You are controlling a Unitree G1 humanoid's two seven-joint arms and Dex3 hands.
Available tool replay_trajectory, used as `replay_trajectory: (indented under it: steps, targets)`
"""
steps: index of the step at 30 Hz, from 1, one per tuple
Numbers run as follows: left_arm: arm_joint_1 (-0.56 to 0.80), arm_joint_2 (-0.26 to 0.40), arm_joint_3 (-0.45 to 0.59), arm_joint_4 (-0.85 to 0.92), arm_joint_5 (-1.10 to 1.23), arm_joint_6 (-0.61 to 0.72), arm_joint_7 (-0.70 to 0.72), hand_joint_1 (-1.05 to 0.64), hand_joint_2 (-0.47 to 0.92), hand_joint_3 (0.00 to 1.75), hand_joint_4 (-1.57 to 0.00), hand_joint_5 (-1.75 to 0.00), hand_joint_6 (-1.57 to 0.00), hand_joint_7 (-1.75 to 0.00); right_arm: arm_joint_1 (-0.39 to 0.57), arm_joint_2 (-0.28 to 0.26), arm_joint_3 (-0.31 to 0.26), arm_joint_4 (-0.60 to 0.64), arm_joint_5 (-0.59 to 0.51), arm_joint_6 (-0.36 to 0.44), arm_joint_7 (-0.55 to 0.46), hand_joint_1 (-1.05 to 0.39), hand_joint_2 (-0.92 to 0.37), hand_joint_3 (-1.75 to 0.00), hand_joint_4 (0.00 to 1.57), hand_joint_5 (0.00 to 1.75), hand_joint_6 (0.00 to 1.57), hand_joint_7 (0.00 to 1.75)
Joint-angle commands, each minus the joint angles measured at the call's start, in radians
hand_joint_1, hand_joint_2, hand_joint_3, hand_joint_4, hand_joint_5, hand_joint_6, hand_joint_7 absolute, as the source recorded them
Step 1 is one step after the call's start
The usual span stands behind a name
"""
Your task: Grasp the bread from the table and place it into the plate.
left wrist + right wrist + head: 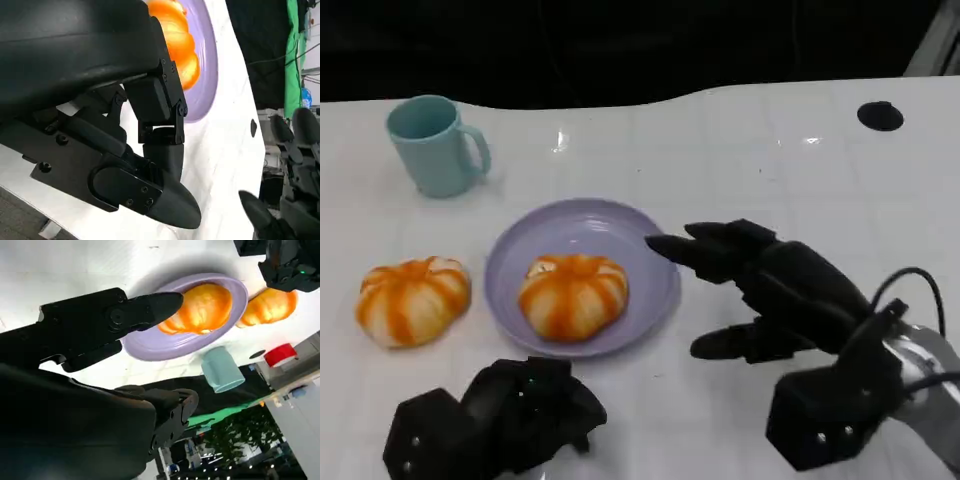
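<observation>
One orange and white bread [573, 294] sits in the middle of my purple plate [655, 290] on the white surface [770, 160]. A second bread [412, 299] just like it lies on the surface beside the plate, on my left side, not touching the rim. My right hand [760, 285] is just beside the plate on the other side. Its fingers [705, 250] are spread apart and reach toward the plate's edge, and it holds nothing. From the right wrist view one black finger [150, 310] points over the near rim of the plate, close to the bread in it. My left hand [510, 415] is low and near me, in front of the plate. Its fingers are curled in and I see nothing in them. A light blue mug [435, 145] stands upright farther back on my left, well apart from the plate, with its handle turned toward the right. A small black round spot [880, 116] is on the far right of the surface.
</observation>
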State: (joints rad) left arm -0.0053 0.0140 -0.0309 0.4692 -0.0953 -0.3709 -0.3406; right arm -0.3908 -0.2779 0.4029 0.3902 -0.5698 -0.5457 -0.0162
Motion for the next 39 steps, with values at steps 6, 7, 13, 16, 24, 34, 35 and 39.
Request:
replay_trajectory:
  steps: [6,7,13,16,24,34,35,39]
  targets:
    - [0.018,0.007,0.002,-0.010,0.010,0.018,0.017,-1.03,0.84,0.00,-0.89,-1.53,-1.30,-0.76,0.141,-0.015,-0.086,-0.005,0.013,-0.153,-0.181,-0.26,-0.91,-0.02,0.54,0.63,0.77,0.21]
    - [0.018,0.007,0.002,-0.013,0.011,0.020,0.018,-1.03,0.84,0.00,-0.89,-1.53,-1.30,-0.76,0.154,-0.013,-0.093,-0.004,0.013,-0.163,-0.197,-0.23,-0.91,-0.02,0.61,0.68,0.83,0.24]
    - [0.018,0.007,0.002,-0.014,0.010,0.015,0.021,-1.03,0.84,0.00,-0.89,-1.51,-1.31,-0.74,0.226,-0.037,-0.129,0.019,-0.007,-0.252,-0.290,-0.16,-0.58,-0.81,0.81,1.50,0.89,0.83]
    - [0.019,0.011,0.003,-0.017,0.007,0.017,0.017,-1.03,0.84,0.00,-0.89,-1.51,-1.31,-0.74,0.274,-0.048,-0.144,0.008,-0.005,-0.254,-0.298,-0.18,-0.45,-1.16,0.80,1.67,0.83,1.15]
    - [0.018,0.017,0.011,-0.013,-0.002,0.010,0.010,-1.05,0.85,0.01,-0.89,-1.51,-1.31,-0.74,0.369,-0.060,-0.171,-0.027,-0.013,-0.245,-0.303,-0.21,-0.42,-1.29,0.75,1.73,0.69,1.49]
    - [0.017,0.029,0.016,-0.009,0.002,0.014,0.017,-1.05,0.85,0.01,-0.88,-1.51,-1.31,-0.75,0.386,-0.037,-0.175,0.026,-0.012,-0.240,-0.334,-0.21,-0.40,-1.28,0.78,1.75,0.64,1.59]
    - [0.015,0.030,0.018,-0.005,0.001,0.012,0.016,-1.05,0.85,0.01,-0.88,-1.51,-1.31,-0.76,0.381,-0.035,-0.174,0.036,-0.015,-0.244,-0.345,-0.21,-0.40,-1.28,0.78,1.75,0.64,1.60]
    - [0.010,0.035,0.021,0.002,-0.003,0.012,0.009,-1.05,0.85,0.01,-0.88,-1.51,-1.30,-0.76,0.364,-0.028,-0.168,0.062,-0.029,-0.249,-0.371,-0.22,-0.40,-1.28,0.78,1.75,0.63,1.61]
